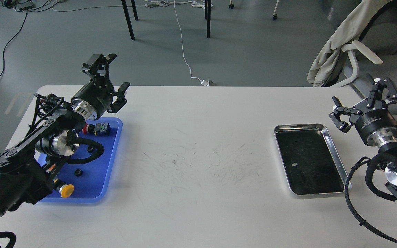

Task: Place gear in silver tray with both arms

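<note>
From the head view, the left arm (29,144) covers a big part of the blue tray (110,165), so some of what lies in it is hidden. The right arm (391,162) is cut off by the right edge. A small grey speck on the bottom of the silver tray (336,151) is too tiny to name. Which small part is the gear is hard to tell.

The table (198,137) is white and has many thin dark scratches in the middle. Behind it is a grey floor with a white cable (183,51), black table legs (128,20) and a chair (374,51) with a light coat over it.

There are two arms, two grippers and two trays. The left gripper (107,74) is up above the far end of the blue tray, with its two fingers wide apart and holding nothing. The right gripper (365,100) is up just beside the far right corner of the silver tray, fingers wide apart too, holding nothing.

In the blue tray I can count a red and black part (97,128), a yellow button (67,190) and two small black rings (78,172), one of them close to the arm's cable.

The silver tray sits on the right side of the table, well apart from the blue tray on the left. Its dark bottom is bare but for the speck.
</note>
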Tool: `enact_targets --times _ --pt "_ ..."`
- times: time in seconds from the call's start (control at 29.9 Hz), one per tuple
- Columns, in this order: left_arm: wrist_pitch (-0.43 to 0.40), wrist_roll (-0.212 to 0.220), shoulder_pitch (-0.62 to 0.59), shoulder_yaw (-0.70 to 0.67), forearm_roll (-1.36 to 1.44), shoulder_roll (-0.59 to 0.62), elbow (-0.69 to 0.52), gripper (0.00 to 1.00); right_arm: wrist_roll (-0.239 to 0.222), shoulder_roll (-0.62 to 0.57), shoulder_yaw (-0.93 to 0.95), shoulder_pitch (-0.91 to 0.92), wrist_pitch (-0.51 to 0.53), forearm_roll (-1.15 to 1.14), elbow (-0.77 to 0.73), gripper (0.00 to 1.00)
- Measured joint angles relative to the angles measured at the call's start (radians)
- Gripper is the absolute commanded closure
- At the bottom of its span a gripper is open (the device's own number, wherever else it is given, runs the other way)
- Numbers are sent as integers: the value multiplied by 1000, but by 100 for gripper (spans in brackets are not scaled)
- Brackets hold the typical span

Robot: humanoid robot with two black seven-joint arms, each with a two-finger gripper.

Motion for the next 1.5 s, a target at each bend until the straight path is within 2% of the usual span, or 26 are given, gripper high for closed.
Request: enact_targets --times 0.33,0.6,1.17,1.5 --pt "-2 -1 0 0 12 -18 -1 1 -1 -5 5 3 -1 0 -2 1" --pt "-2 0 2 1 12 -11 -1 1 -22 -6 9 23 -11 2 -16 1" --pt "-6 9 13 0 3 35 -8 1 -36 7 -75 194 -17 2 -138 1" --pt "-5 2 13 0 10 34 -10 1 -36 29 -101 232 -17 2 -168 1"
